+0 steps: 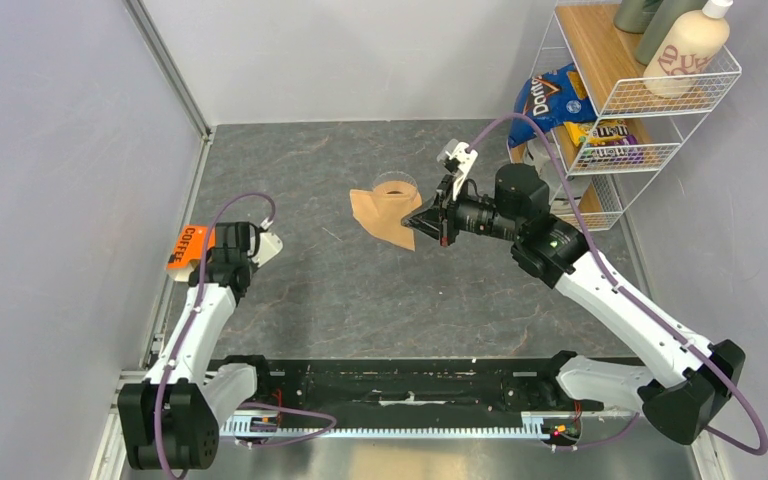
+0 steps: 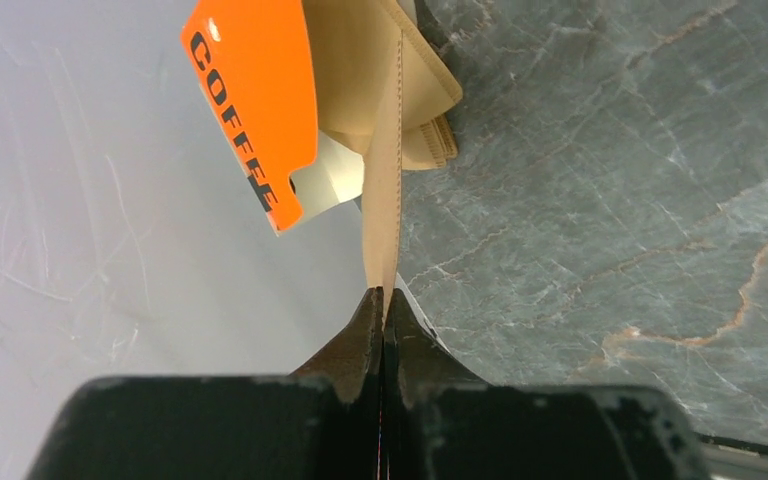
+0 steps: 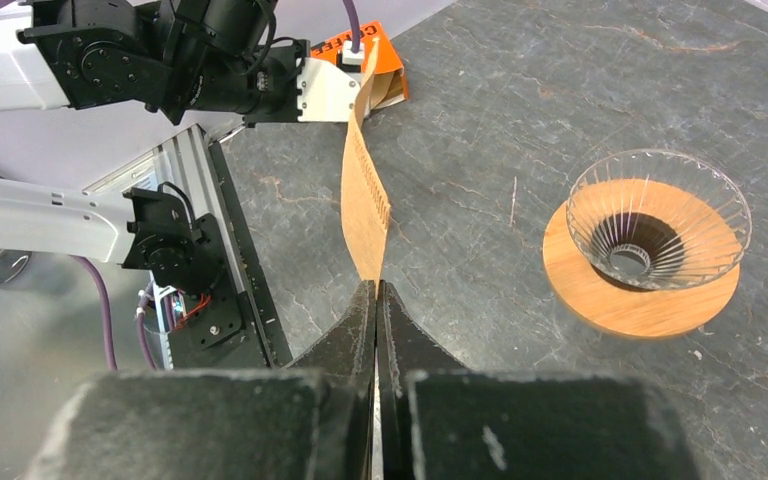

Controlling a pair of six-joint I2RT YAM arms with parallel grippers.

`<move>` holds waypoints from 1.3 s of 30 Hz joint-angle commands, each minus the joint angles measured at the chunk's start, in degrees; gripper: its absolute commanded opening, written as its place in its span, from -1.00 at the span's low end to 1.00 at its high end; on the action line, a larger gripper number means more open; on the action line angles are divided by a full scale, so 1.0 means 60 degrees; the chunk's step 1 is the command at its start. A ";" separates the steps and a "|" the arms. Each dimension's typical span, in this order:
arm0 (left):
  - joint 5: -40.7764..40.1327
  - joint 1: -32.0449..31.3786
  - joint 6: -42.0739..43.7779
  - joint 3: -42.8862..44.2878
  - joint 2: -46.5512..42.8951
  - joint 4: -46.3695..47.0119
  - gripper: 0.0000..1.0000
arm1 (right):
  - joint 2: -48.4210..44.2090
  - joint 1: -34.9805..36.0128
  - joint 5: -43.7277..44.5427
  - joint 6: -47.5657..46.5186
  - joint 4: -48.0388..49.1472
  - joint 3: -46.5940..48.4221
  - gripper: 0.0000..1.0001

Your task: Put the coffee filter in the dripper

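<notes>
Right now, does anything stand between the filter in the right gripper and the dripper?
Nothing visible does. The right gripper is shut on the coffee filter, and the dripper stands beside it with its cone empty and only bare table between them.

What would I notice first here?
The tan coffee filter pinched in the right gripper, close to the glass dripper mid-table. Then the bright orange COFFEE packet at the left edge of the table, where the left gripper pinches another tan sheet.
</notes>
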 commanded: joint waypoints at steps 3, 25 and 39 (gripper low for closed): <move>-0.0621 -0.0018 0.0302 -0.0294 0.0414 0.1680 -0.96 | -0.0488 -0.0036 0.0265 0.0048 0.0293 -0.0359 -1.00; -0.1882 -0.0018 0.1943 -0.1588 0.2935 0.6405 -0.95 | -0.0539 -0.0037 0.0278 -0.0135 -0.0113 -0.0304 -1.00; -0.1997 -0.0015 0.1621 -0.0629 0.3915 0.5399 0.37 | -0.0621 -0.0035 0.0366 -0.0291 -0.0240 -0.0314 -1.00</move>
